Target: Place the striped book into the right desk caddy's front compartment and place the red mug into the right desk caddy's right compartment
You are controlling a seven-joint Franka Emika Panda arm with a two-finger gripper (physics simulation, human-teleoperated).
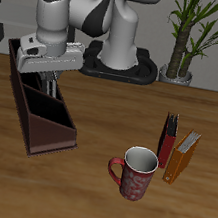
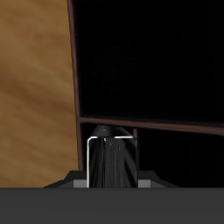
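Observation:
My gripper (image 1: 49, 78) hangs over the right desk caddy (image 1: 61, 133), a long maroon-brown box, and reaches down into it around its middle section. It is shut on the striped book (image 2: 112, 162), which stands upright between the fingers, its dark striped edge showing in the wrist view. Below the book lies the caddy's dark inside, with a divider (image 2: 149, 124) and a side wall (image 2: 73, 61). In the exterior view the book is mostly hidden by the hand. The red mug (image 1: 135, 174) stands upright on the table near the front edge, apart from the caddy.
A dark red book (image 1: 166, 140) and an orange book (image 1: 182, 157) stand upright together just behind the mug. The robot's base (image 1: 118, 57) and a potted plant (image 1: 185, 43) are at the back of the table.

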